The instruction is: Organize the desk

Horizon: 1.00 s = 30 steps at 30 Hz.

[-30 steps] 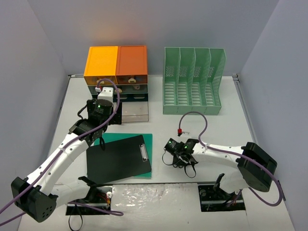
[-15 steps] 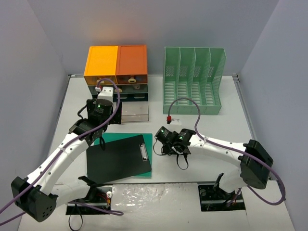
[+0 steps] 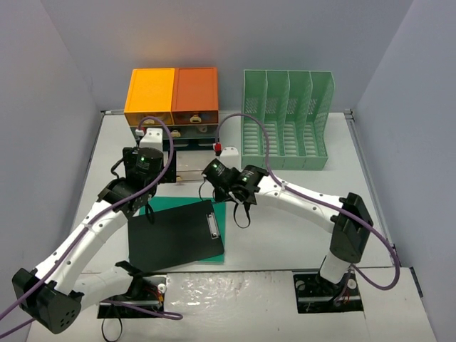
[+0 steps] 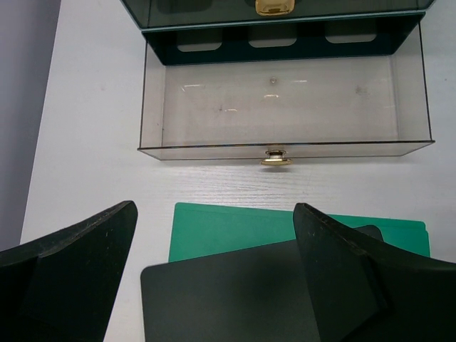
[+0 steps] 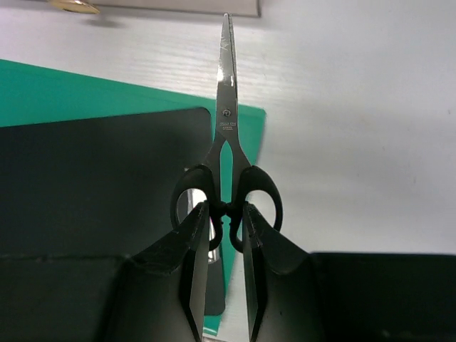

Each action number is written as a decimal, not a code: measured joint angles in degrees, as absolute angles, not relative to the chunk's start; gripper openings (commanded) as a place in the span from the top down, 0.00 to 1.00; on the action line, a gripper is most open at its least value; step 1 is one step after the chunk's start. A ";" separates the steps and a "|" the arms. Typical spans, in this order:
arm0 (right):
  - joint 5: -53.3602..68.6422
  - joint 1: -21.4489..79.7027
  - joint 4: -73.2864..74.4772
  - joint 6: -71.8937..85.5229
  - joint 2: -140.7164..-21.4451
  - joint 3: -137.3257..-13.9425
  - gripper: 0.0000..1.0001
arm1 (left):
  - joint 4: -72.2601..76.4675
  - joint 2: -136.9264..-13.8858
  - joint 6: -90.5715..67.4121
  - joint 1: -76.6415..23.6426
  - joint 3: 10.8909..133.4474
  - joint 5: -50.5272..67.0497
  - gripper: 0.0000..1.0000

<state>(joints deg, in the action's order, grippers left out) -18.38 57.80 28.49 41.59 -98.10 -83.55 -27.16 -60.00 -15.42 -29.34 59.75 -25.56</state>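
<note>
The white desk (image 3: 285,214) carries a black clipboard (image 3: 174,235) lying on a green folder (image 3: 219,208). My right gripper (image 3: 214,172) hangs over the folder's far right corner, shut on the handles of black scissors (image 5: 226,135). Their closed blades point toward the open clear drawer (image 3: 198,165). In the right wrist view the right gripper (image 5: 226,214) pinches the scissors where the two handle loops meet. My left gripper (image 3: 146,174) hovers open over the clipboard's far left corner. In the left wrist view the left gripper (image 4: 214,214) has nothing between its fingers and faces the empty drawer (image 4: 285,107).
An orange-topped drawer unit (image 3: 171,89) stands at the back left with its lowest drawer pulled out, its gold knob (image 4: 274,158) facing the arms. A green slotted file rack (image 3: 286,121) stands at the back right. Grey walls close in the desk on three sides.
The right arm has swung left and away from me with the scissors, from the desk's right middle to the folder's corner by the open drawer. The left arm has barely moved.
</note>
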 measured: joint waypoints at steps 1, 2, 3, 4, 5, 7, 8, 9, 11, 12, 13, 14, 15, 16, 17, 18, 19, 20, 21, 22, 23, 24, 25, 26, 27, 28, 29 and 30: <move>-18.66 57.80 28.36 40.47 -99.40 -85.51 1.00 | -27.17 -59.70 -15.42 -29.34 59.75 -25.77 0.11; -18.96 57.80 28.21 39.32 -100.67 -87.42 1.00 | -27.17 -59.40 -15.42 -29.34 59.75 -25.97 0.11; -19.16 57.78 28.23 38.29 -101.83 -89.27 1.00 | -27.19 -59.12 -15.42 -29.34 59.75 -26.15 0.11; -19.27 57.73 28.39 37.35 -102.92 -91.07 1.00 | -27.21 -58.87 -15.42 -29.34 59.75 -26.30 0.11; -19.29 57.57 28.44 36.34 -103.97 -92.91 1.00 | -27.22 -58.64 -15.42 -29.34 59.75 -26.48 0.11; -19.18 57.21 28.16 34.23 -106.07 -96.61 1.00 | -27.26 -58.16 -15.42 -29.34 59.75 -26.86 0.11; -19.09 57.06 27.93 33.18 -107.12 -98.45 1.00 | -27.29 -57.91 -15.42 -29.34 59.75 -27.05 0.11; -18.77 56.76 28.12 32.29 -108.01 -100.11 1.00 | -27.31 -57.67 -15.40 -29.34 59.75 -27.18 0.11; -17.81 55.85 27.93 30.51 -109.96 -103.77 1.00 | -27.54 -57.27 -15.40 -29.34 59.75 -27.40 0.11; -17.27 55.25 27.76 29.82 -110.70 -105.07 1.00 | -27.65 -57.02 -15.40 -29.34 59.75 -27.49 0.11; -16.73 54.66 27.59 29.14 -111.44 -106.37 1.00 | -27.76 -56.78 -15.40 -29.34 59.75 -27.58 0.11; -15.85 53.91 27.85 28.58 -112.11 -107.63 1.00 | -27.82 -56.63 -15.40 -29.34 59.75 -27.71 0.11; -14.85 53.09 28.00 28.05 -112.87 -108.91 1.00 | -27.89 -56.50 -15.39 -29.34 59.75 -27.84 0.11; -13.76 52.19 27.91 27.56 -113.79 -110.24 1.00 | -27.98 -56.37 -15.38 -29.34 59.75 -27.97 0.11; -12.72 51.31 27.76 27.03 -114.63 -111.32 1.00 | -28.07 -56.23 -15.38 -29.34 59.75 -28.10 0.11; -11.51 50.39 27.74 26.56 -115.55 -112.47 1.00 | -28.14 -56.07 -15.39 -29.34 59.75 -28.18 0.11; -10.55 49.64 27.71 26.15 -116.35 -113.33 1.00 | -28.17 -55.93 -15.40 -29.34 59.75 -28.25 0.11; -9.83 49.01 27.61 25.76 -117.03 -113.93 1.00 | -28.19 -55.79 -15.40 -29.34 59.75 -28.32 0.11; -9.11 48.38 27.51 25.37 -117.71 -114.52 1.00 | -28.21 -55.65 -15.40 -29.34 59.75 -28.40 0.11; -7.92 47.72 27.75 24.98 -118.33 -114.93 1.00 | -28.23 -55.47 -15.40 -29.34 59.75 -28.42 0.11; -6.64 47.30 27.82 24.57 -118.95 -115.41 1.00 | -28.26 -55.35 -15.38 -29.34 59.75 -28.46 0.11; -5.35 47.00 27.75 24.22 -119.55 -115.65 1.00 | -28.29 -55.23 -15.38 -29.34 59.75 -28.50 0.11; -3.85 46.90 27.77 23.94 -119.98 -115.72 1.00 | -28.31 -55.08 -15.39 -29.34 59.75 -28.56 0.11; -2.49 46.91 27.89 23.78 -120.37 -115.72 1.00 | -28.32 -54.98 -15.40 -29.34 59.75 -28.59 0.11; -1.24 46.97 28.04 23.65 -120.66 -115.72 1.00 | -28.33 -54.87 -15.40 -29.34 59.73 -28.61 0.11; -0.06 47.08 28.20 23.53 -120.92 -115.71 1.00 | -28.34 -54.73 -15.40 -29.34 59.69 -28.62 0.11; 1.00 47.23 28.35 23.39 -121.13 -115.69 1.00 | -28.34 -54.59 -15.40 -29.34 59.58 -28.63 0.11; 1.94 47.34 28.43 23.26 -121.22 -115.64 1.00 | -28.36 -54.47 -15.40 -29.34 59.42 -28.64 0.11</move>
<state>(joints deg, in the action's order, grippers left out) 1.94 47.34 28.43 23.26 -121.22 -115.64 -28.36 -54.47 -15.40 -29.34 59.42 -28.64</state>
